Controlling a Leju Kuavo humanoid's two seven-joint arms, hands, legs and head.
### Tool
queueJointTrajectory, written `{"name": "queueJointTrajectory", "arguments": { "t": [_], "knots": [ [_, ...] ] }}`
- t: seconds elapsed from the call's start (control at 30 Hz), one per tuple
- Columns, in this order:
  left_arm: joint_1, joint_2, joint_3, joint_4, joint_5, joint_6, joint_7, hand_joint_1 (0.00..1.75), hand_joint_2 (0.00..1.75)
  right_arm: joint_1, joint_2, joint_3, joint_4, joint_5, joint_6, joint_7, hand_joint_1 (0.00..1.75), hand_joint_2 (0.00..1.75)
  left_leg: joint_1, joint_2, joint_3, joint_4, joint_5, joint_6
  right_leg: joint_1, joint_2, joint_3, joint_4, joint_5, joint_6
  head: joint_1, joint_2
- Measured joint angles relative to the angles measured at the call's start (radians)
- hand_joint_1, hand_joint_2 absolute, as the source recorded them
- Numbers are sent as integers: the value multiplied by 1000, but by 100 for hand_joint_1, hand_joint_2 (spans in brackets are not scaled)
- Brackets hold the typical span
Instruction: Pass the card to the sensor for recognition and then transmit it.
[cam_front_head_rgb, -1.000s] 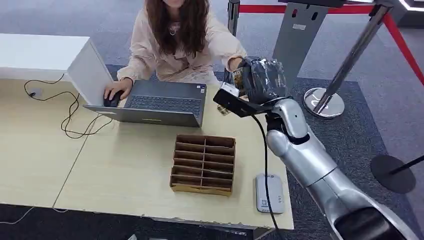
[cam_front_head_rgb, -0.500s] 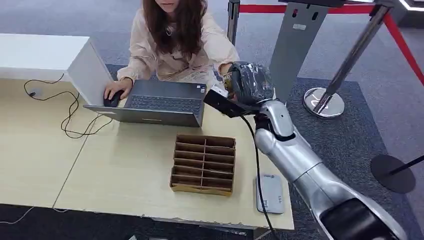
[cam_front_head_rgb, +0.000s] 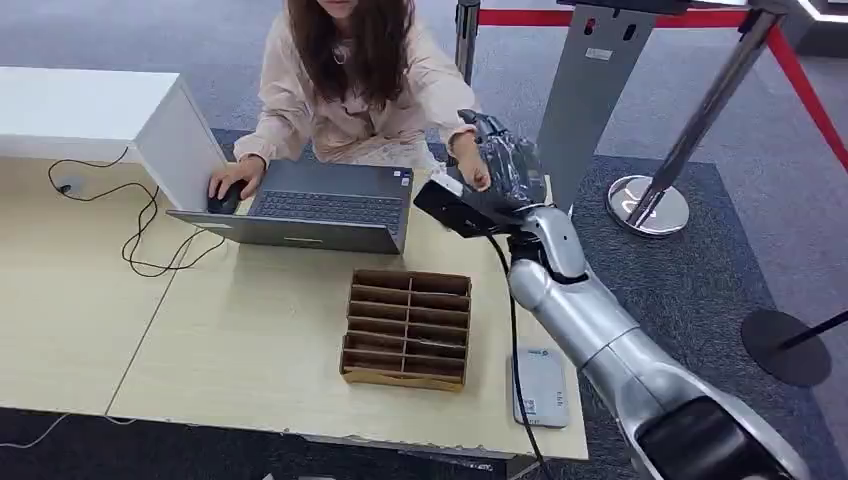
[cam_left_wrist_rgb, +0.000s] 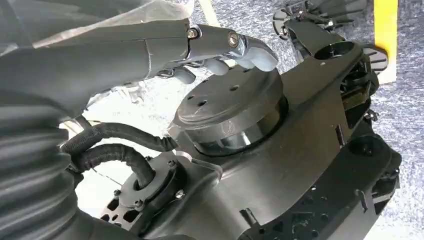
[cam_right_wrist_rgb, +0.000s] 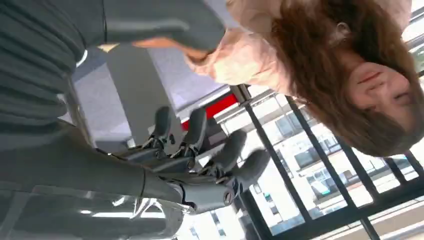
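1. Card: I cannot pick it out in either the head view or the right wrist view. If it is here, it is hidden where the right hand (cam_front_head_rgb: 505, 165) meets the person's hand (cam_front_head_rgb: 468, 170), above the far edge of the bench (cam_front_head_rgb: 250, 350).

2. Handling, as a judgement: a card is thin, light, stiff and smooth-faced. It will slide out of a loose pinch and resists pickup when lying flat. Hold it by one short end, thumb on one face and fingers (cam_right_wrist_rgb: 227, 152) on the other, so most of it stays free for the receiver.

3. Right hand: raised, with its fingers stretched out, apart, and nothing visible between them. The thumb side is hidden behind the person's hand, so I cannot tell whether a pinch is in place.

4. Left hand (cam_left_wrist_rgb: 210, 50): no object visible in it, and I cannot tell how far its fingers are spread.

5. Surroundings: the sensor (cam_front_head_rgb: 540, 385) lies at the near right corner of the bench, beside the divided cardboard tray (cam_front_head_rgb: 405, 328). The person's other hand rests at the laptop (cam_front_head_rgb: 320, 205).
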Motion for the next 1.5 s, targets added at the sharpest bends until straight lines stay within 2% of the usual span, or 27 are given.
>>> {"name": "queueJointTrajectory", "arguments": {
  "t": [0.07, 0.2, 0.23, 0.3, 0.33, 0.43, 0.5, 0.53, 0.63, 0.77, 0.97, 1.2, 1.5],
  "knots": [
    [0, 0, 0, 0, 0, 2, 0, 0, 175, 19, 0, -6, -24, -54, 1, -25, 0, 0, 0, 0, 0, 0, 0, 0, 0, 0, 0, 0, 0, 0, 0, 0],
    [2, 0, -1, 0, 9, 3, -11, 0, 175, 100, -6, -35, -106, -271, 8, -145, 0, 0, 0, 0, 0, 0, 0, 0, 0, 0, 0, 0, 0, 0, 0, 0],
    [3, 0, -1, 0, 10, 4, -12, 0, 175, 128, -11, -41, -133, -318, 10, -167, 0, 175, 0, 0, 0, 0, 0, 0, 0, 0, 0, 0, 0, 0, 0, 0],
    [3, 0, -1, 0, 13, 5, -15, 0, 175, 180, -23, -53, -179, -365, 14, -184, 0, 175, 0, 0, 0, 0, 0, 0, 0, 0, 0, 0, 0, 0, 0, 0],
    [3, 0, -1, 0, 17, 5, -19, 0, 175, 206, -31, -60, -205, -408, 23, -195, 0, 0, 0, 0, 0, 0, 0, 0, 0, 0, 0, -1, 0, 0, 0, 0],
    [5, -2, -1, 1, 32, 5, -31, 0, 175, 294, -64, -90, -292, -599, 74, -212, 0, 0, 0, 0, 0, 0, 0, 0, 0, 0, 0, -1, 0, 0, 0, 0],
    [6, -3, 0, 3, 43, 5, -38, 0, 175, 352, -91, -114, -345, -662, 73, -217, 0, 0, 0, 0, 0, 0, 0, 0, 0, 0, 0, -1, 0, 0, 0, 0],
    [7, -3, 0, 3, 48, 5, -42, 0, 175, 377, -106, -127, -371, -653, 55, -219, 0, 175, -1, 0, 0, 0, 0, 0, 0, 0, 0, -1, 0, 0, 0, 0],
    [8, -5, 2, 5, 56, 3, -50, 0, 175, 440, -152, -164, -450, -556, -8, -225, 0, 175, -1, 1, 0, 0, 0, 0, 0, 0, 0, -1, 0, 0, 0, 0],
    [8, -9, 2, 11, 62, 1, -60, 0, 175, 509, -208, -206, -568, -320, -64, -164, 0, 175, -1, 1, 0, 0, 0, 0, 0, 0, 0, -2, 0, 0, 0, 0],
    [8, -18, 2, 19, 66, -24, -84, 0, 175, 600, -258, -284, -752, -141, -126, -143, 0, 175, -1, 1, 0, 0, -1, 0, 0, 1, 0, -2, 0, 0, 0, 0],
    [8, -36, 3, 36, 72, -33, -97, 0, 175, 656, -280, -341, -911, -55, -122, -122, 0, 175, -1, 1, 0, 0, 0, 0, 0, 1, 0, -2, 0, 0, 0, 0],
    [5, -44, 4, 45, 82, -33, -97, 0, 175, 669, -306, -314, -955, 108, 0, -15, 0, 175, -1, 1, 0, 0, 0, 0, 0, 1, 0, -2, 0, 0, 0, 0]
  ]
}}
